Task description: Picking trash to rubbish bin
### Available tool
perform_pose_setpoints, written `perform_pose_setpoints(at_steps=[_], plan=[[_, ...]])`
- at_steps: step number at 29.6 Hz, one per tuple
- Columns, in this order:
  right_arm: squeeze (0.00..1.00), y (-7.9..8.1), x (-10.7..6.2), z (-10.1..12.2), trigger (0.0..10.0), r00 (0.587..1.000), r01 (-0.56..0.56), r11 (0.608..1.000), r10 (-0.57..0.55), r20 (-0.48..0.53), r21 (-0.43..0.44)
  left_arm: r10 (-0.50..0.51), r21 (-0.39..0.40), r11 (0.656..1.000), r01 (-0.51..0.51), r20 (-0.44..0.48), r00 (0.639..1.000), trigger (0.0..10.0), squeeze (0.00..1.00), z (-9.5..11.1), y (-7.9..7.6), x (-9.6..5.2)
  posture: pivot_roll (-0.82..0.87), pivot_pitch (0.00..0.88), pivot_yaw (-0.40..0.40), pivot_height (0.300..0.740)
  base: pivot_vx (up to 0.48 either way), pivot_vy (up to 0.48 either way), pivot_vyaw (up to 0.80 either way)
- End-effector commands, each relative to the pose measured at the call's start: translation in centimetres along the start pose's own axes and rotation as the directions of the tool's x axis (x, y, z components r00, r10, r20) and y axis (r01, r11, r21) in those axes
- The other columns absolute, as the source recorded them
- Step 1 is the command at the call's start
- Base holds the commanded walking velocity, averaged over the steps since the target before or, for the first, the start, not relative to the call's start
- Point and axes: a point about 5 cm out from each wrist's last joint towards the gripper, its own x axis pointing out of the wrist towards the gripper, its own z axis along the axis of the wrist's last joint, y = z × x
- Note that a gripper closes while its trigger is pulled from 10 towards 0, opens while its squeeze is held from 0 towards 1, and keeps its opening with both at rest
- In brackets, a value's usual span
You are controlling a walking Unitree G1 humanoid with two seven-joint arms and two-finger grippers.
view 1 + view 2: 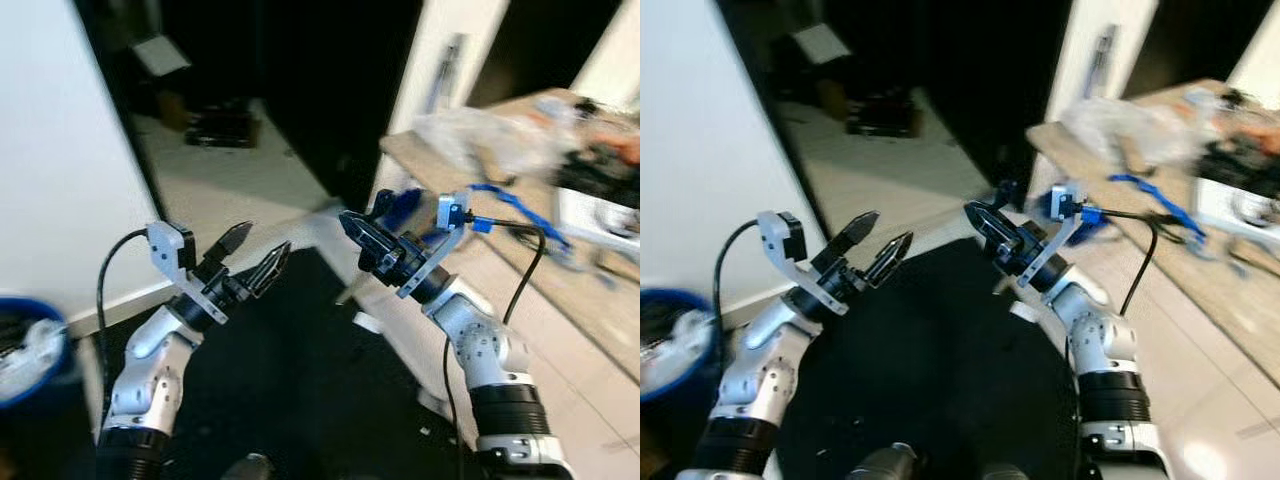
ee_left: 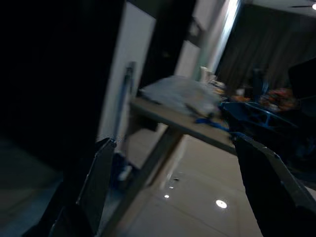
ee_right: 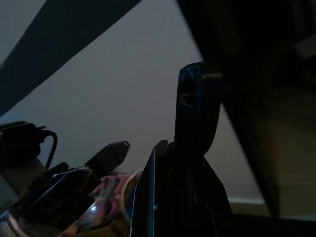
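Presently, the blue round plastic rubbish bin [image 1: 28,345] with pale crumpled waste inside sits at the lower left edge of the head views, and the left gripper [image 1: 258,260] hovers spread and empty at centre left. Right of centre, the right gripper [image 1: 985,222] holds a small dark object [image 3: 106,207]. With blur and the bin far left, that object may slip or fall short of the rim.

Two black fingers [image 2: 96,190] of the left gripper [image 2: 177,187] stand apart — beyond them, toward one o'clock, a wooden table [image 2: 173,118] carries a pale plastic bag [image 2: 180,94].
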Motion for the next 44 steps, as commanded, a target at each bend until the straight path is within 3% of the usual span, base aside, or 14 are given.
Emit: perform_pose_setpoints(at_steps=[1, 44], plan=[[0.00, -0.18, -0.27, -0.06, 10.0, 1.000, 0.011, 1.000, -0.011, -0.010, 0.002, -0.010, 0.000, 1.000, 0.010, -0.014, 1.000, 10.0, 0.00, -0.14, -0.18, 0.12, 0.01, 0.000, -0.044, 0.740, 0.000, 0.000, 0.75], [0.00, -0.19, -0.25, -0.17, 10.0, 1.000, 0.003, 1.000, -0.003, -0.016, 0.004, -0.011, -0.015, 1.000, 0.010, -0.027, 1.000, 10.0, 0.00, -0.28, -0.04, 0.12, 0.01, 0.000, -0.043, 0.740, 0.000, 0.000, 0.75]])
